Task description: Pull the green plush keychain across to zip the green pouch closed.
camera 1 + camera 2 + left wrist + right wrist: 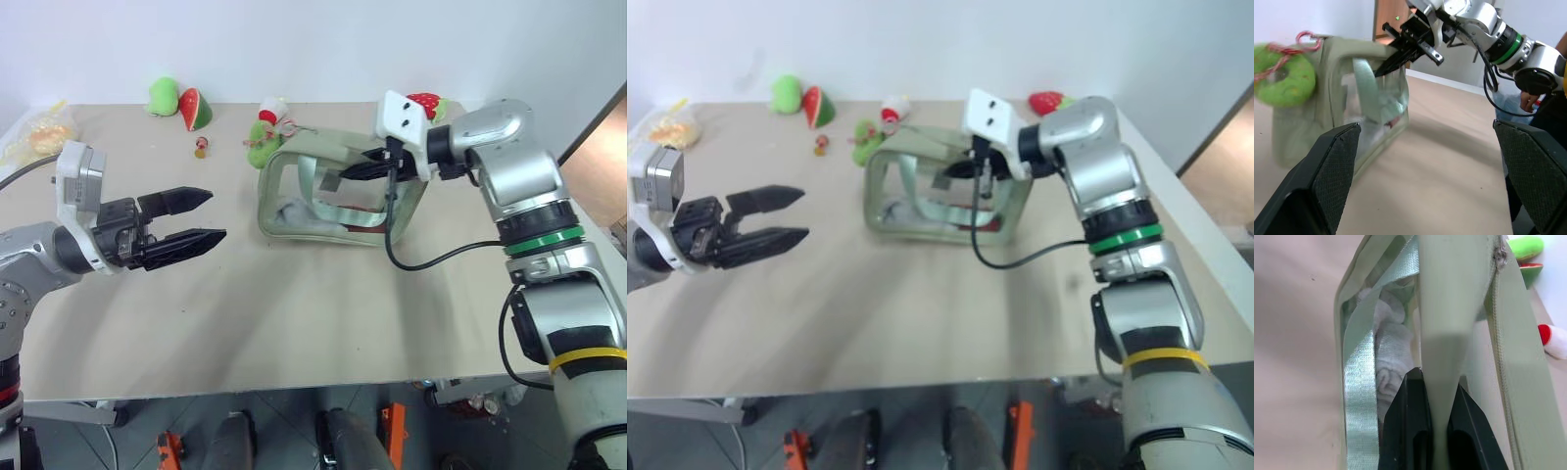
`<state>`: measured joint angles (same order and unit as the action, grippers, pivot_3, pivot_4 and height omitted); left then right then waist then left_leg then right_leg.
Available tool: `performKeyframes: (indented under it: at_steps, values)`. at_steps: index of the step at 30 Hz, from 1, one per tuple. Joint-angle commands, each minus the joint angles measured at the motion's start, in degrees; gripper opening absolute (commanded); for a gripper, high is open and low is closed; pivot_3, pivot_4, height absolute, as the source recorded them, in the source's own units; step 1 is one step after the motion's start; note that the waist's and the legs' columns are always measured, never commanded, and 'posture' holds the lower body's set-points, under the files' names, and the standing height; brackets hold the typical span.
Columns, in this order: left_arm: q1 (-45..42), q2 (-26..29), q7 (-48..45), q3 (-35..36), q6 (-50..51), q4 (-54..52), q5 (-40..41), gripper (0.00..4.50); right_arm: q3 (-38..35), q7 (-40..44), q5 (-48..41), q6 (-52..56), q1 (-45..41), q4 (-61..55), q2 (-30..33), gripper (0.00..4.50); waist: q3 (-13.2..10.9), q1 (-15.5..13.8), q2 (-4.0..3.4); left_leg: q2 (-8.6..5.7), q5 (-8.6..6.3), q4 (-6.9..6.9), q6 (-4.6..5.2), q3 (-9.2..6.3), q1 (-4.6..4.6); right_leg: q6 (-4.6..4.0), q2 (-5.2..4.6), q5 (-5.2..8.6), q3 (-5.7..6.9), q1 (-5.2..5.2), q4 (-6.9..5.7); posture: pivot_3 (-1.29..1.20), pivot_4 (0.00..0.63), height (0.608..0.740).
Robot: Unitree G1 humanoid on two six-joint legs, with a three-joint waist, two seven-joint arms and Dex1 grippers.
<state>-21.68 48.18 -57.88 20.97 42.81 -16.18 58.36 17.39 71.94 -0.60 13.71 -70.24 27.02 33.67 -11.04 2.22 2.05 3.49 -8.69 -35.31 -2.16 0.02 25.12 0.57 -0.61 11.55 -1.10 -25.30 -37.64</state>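
Where the beige desk (294, 313) carries the goods, the largest item is the boxy sage-green fabric pouch (333, 201) with a clear plastic side panel, standing upright with white cloth inside. The right gripper (361, 170) reaches over the pouch's near end, its black fingers (1410, 431) clenched on a pale green strap (1442, 333) that rises between them; a satin ribbon loop (1359, 382) hangs just beside those fingers. The left gripper (191, 220) hovers well apart from the pouch, fingers released and spread wide, pointing toward it. The small bright green plush doughnut-shaped keychain (1286, 81) on a reddish cord sits at the pouch's far end, away from the right fingers and nearer the left ones. Beyond the pouch lie small plush fruits: a watermelon slice (196, 109), a green blob (162, 96), a strawberry (424, 103).
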Motion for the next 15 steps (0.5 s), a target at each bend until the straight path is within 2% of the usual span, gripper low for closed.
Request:
performKeyframes:
  at_steps: [1, 7, 12, 13, 15]
  values:
    - [0.6, 0.3, 0.5, 3.1, -1.2, 0.1, 0.2, 4.5, 0.1, -0.2, 0.5, 1.5, 0.9, -5.0, -0.8, 0.02, 0.0, 0.0, 0.0, 0.03, -0.01, 0.0, 0.0, 0.0, -0.01, -0.02, 0.02, 0.01, 0.0, 0.0, -0.02, 0.0, 0.15, 0.74]
    - [2.4, 1.0, 1.1, 5.0, -1.2, 0.2, 0.2, 4.5, 1.3, 3.3, -0.6, 2.8, 4.3, -10.6, -1.2, 0.02, 0.0, 0.0, 0.0, 0.07, -0.01, -0.08, -0.01, 0.01, -0.04, -0.07, 0.05, 0.0, -0.01, 0.02, -0.07, 0.0, 0.15, 0.74]
    - [3.1, 1.2, 1.5, 5.8, -0.9, 0.2, 0.4, 4.5, 0.7, 2.9, -1.4, 3.8, 4.7, -10.1, -3.5, 0.02, 0.0, 0.2, 0.01, 0.11, 0.01, -0.15, -0.02, 0.04, -0.09, -0.37, 0.09, -0.02, -0.01, 0.01, -0.08, 0.0, 0.15, 0.74]
    - [3.2, 1.2, 1.6, 5.8, -0.8, 0.2, 0.4, 4.5, 0.4, 2.6, -1.7, 4.0, 4.5, -9.6, -4.2, 0.73, 0.0, 0.3, 0.01, 0.14, 0.01, -0.15, -0.02, 0.03, -0.1, -0.4, 0.12, -0.04, -0.01, 0.02, -0.08, 0.0, 0.15, 0.74]
    - [3.5, 1.2, 1.7, 5.9, -0.7, 0.1, 0.4, 4.5, -0.4, 1.9, -2.3, 4.6, 4.0, -8.5, -5.3, 1.36, 0.0, 0.4, 0.01, 0.17, 0.01, -0.14, -0.02, 0.02, -0.14, -0.42, 0.18, -0.04, -0.03, 0.02, -0.14, 0.0, 0.15, 0.74]
